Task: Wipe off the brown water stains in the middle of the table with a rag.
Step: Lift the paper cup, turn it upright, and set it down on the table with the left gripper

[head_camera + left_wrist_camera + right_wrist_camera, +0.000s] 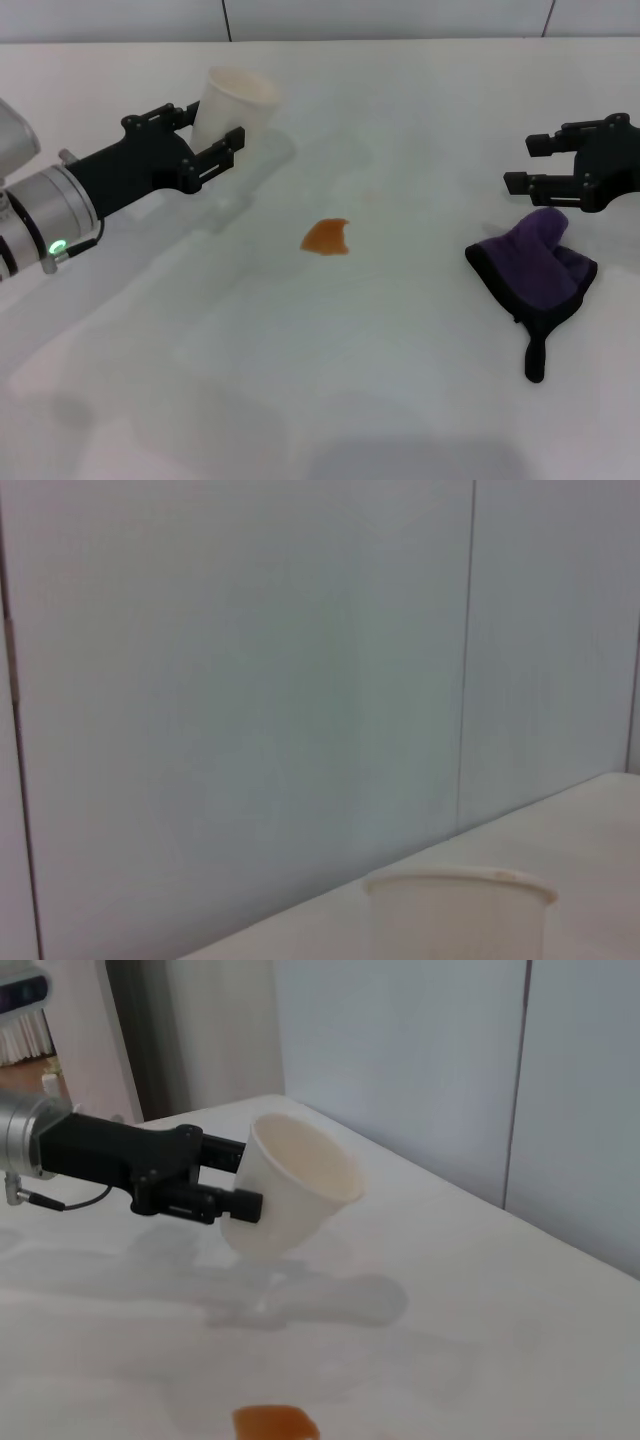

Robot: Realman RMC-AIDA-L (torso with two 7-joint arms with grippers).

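Over at nine o'clock the left gripper [212,143] is up off the table [300,400], fingers clamped on a white cup [233,105], and the cup is tipped, mouth leaning away from the arm. The right wrist view shows it clearly: the cup [290,1195] hangs in the air above its own shadow, with one dark finger [225,1203] pressed to its wall. It looks empty from here, though I can't see to the bottom.

Dead centre, the stain [327,237] sits there untouched, a small orange-brown patch, edges crisp, no smearing around it. Nothing has been wiped yet, I'd say.

Swing to three o'clock: the rag [535,265], a dark purple bundle with black edging, lies crumpled on the table, its black loop tab trailing toward six. The right gripper [530,165] hovers just beyond it at the far side, jaws spread wide and holding nothing.

So the whole job is ahead: the rag needs grabbing, carrying across to the middle, and rubbing over that patch until the white shows through.
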